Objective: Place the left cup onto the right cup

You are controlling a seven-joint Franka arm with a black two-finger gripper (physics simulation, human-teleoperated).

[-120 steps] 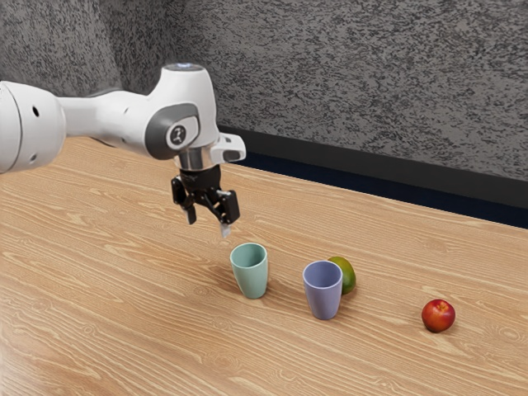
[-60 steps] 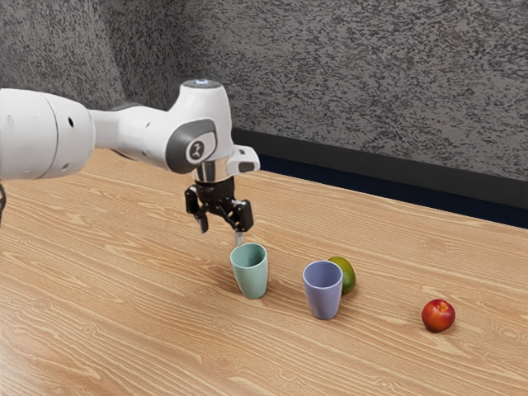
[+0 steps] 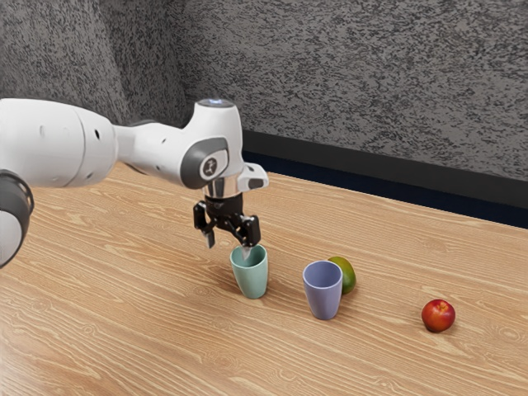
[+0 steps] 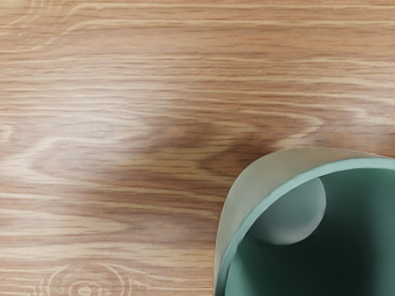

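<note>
A green cup (image 3: 250,271) stands upright on the wooden table (image 3: 124,313), the left of two cups. The purple cup (image 3: 322,289) stands upright a short way toward the exterior view's right. My gripper (image 3: 228,244) hangs open right at the green cup's rim, one fingertip at the rim's near-left edge and the other just outside it. From the wrist camera, the green cup (image 4: 308,228) looms close under my hand, its rim and dark inside visible.
A green-orange fruit (image 3: 345,273) sits just behind the purple cup. A red apple (image 3: 438,315) lies farther toward the exterior view's right. A dark wall base runs along the table's back edge.
My arm has moved toward the exterior view's right and come down, bringing the gripper from well above and left of the green cup to its rim. The cups and fruits have not moved.
</note>
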